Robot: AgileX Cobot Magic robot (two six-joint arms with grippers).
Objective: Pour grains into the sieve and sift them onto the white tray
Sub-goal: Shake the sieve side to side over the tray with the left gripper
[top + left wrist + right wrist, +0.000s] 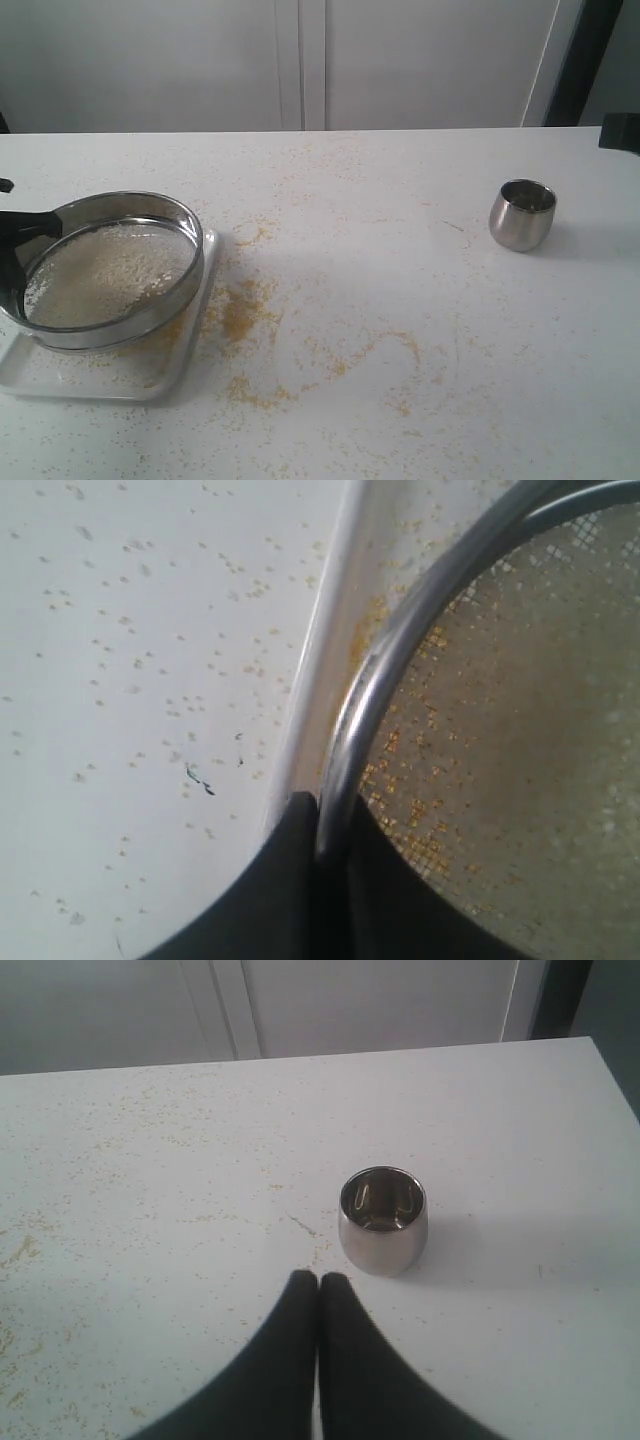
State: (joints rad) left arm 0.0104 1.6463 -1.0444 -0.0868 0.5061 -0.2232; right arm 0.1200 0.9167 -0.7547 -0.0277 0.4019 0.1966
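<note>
On the left near side of the table, my left gripper (320, 815) is clamped on the rim of the sieve (150, 318), over the white tray (150, 385).
Pale grains (100, 275) lie across the mesh, and yellow specks (240, 312) are strewn on the tabletop (580, 350) just right of the tray. Well off to the right, my right gripper (318, 1285) has its fingers pressed together, holding nothing, near the upright steel cup (383, 1218).

We see a shiny, fine-meshed steel sieve (172, 298), a smooth white tray (100, 382), a polished metal cup (522, 216), and a matt tabletop (400, 290).
</note>
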